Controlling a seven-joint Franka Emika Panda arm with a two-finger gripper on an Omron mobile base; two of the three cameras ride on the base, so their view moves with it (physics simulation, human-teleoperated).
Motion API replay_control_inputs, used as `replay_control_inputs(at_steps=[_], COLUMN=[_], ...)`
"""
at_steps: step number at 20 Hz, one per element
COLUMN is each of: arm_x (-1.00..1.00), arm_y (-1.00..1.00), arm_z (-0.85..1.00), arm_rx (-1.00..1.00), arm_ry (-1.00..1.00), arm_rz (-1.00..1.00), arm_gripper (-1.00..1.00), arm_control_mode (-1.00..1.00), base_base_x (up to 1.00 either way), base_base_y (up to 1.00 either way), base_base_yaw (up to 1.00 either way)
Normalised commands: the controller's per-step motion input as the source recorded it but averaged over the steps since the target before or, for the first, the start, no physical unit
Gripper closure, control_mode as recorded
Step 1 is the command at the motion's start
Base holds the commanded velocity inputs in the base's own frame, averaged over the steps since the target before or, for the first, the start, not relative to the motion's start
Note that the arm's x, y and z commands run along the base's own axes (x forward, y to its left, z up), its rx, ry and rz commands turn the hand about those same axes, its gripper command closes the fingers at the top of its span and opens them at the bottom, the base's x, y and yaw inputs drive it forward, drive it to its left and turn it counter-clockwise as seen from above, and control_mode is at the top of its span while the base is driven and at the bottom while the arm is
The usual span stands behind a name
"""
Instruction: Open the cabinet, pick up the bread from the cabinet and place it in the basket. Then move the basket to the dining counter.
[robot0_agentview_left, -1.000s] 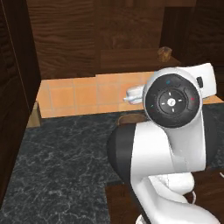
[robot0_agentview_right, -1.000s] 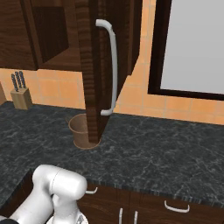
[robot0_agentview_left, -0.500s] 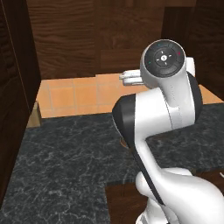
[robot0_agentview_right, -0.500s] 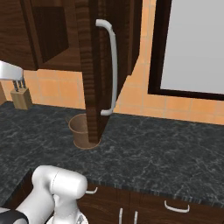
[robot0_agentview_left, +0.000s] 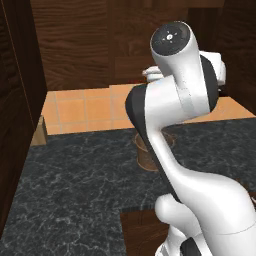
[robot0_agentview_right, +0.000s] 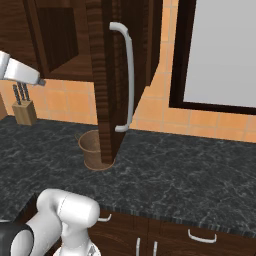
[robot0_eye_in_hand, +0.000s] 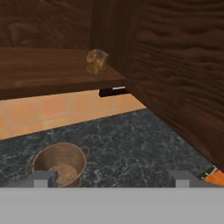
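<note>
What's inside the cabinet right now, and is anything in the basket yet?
The bread sits on the cabinet shelf near its front edge. The basket below looks empty; its near inner wall is hidden by the rim.

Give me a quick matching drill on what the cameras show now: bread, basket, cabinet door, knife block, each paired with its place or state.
Things:
1. bread
2. basket
3. cabinet door
4. knife block

Places or states:
A. swung open, silver bar handle facing out
B. on the black worktop, below the shelf
C. on the cabinet shelf, near its front edge
D. against the orange tiles, at the far left of the worktop

Pairs: 1-C, 2-B, 3-A, 4-D
</note>
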Motion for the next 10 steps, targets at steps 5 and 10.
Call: replay_control_inputs(at_steps=[5, 10], arm_x=[0.44, 0.51], arm_y=[-0.44, -0.45], arm_z=[0.01, 0.00], arm_rx=[0.12, 0.26], arm_ry=[-0.01, -0.08], arm_rz=[-0.07, 0.00], arm_gripper=[-1.00, -1.00], arm_control_mode=[-1.00, -1.00], base_base_x=[0.00, 0.00], base_base_y=[0.00, 0.00], base_base_yaw=[0.00, 0.00])
